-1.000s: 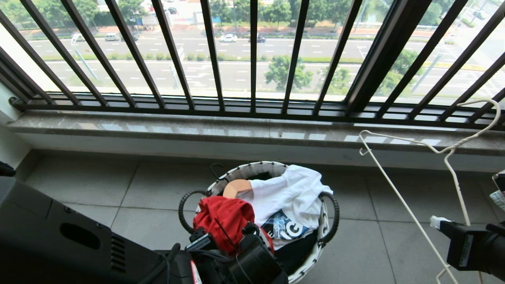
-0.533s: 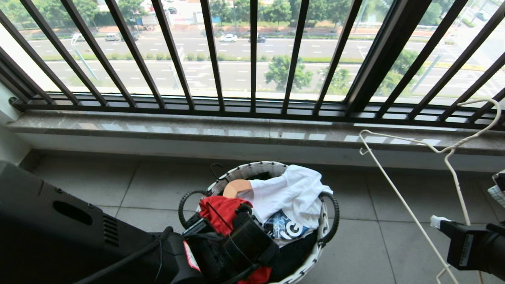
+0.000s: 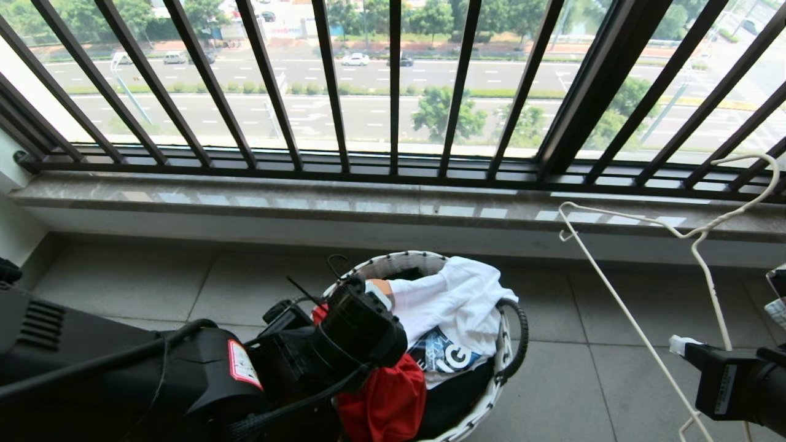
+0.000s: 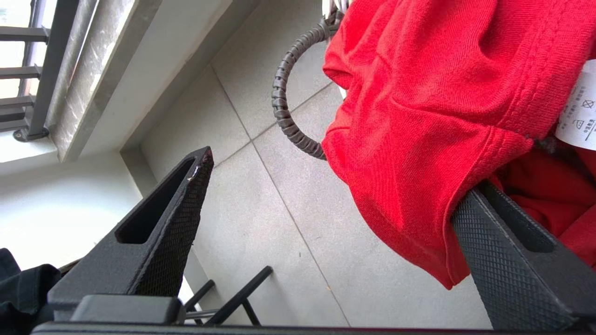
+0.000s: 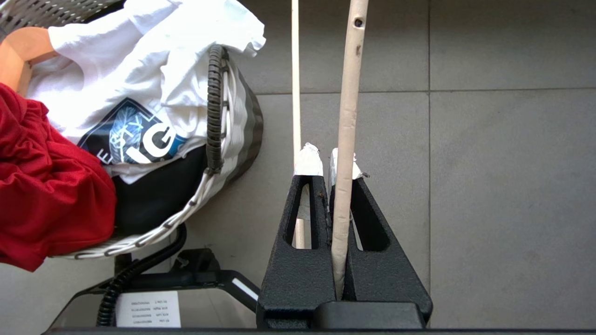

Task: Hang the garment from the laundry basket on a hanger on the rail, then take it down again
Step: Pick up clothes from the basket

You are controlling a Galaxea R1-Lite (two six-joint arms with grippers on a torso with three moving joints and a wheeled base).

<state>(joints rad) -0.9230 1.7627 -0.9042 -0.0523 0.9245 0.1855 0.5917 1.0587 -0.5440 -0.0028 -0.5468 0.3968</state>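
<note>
From the head camera, you had the left hand (image 3: 368,291) low over the small round laundry basket with the white-and-black woven rim (image 3: 488,402), reaching in on its left side. That placement made sense for a pick: the red short-sleeved T-shirt (image 3: 387,402) lay bunched on the near-left side of the basket, partly under your arm and spilling over the rim. Beside it in the basket sat a white printed shirt (image 3: 451,307) with something black beneath, and a wooden hanger end (image 3: 385,285) poked up by the hand. At the lower right your right hand (image 3: 678,347) held the thin cream-white wire hanger (image 3: 638,331) upright off the grey tiled floor (image 3: 153,282), presumably ready to receive the shirt. No clothes rail showed, only the window railing.

In the left wrist camera, the hand (image 4: 326,204) was spread wide. One finger (image 4: 503,251) touched the red cloth, whose hem draped over its tip; the other finger stood clear over the floor. Nothing was pinched yet. The black loop handle (image 4: 284,102) curved just beside the cloth.

In the right wrist camera, the hand (image 5: 325,160) was pressed together on the hanger's wire (image 5: 347,116), which ran between the padded fingertips. The basket (image 5: 233,135) lay near, with white shirt (image 5: 139,60) on top, red shirt (image 5: 51,200) over its edge.
</note>
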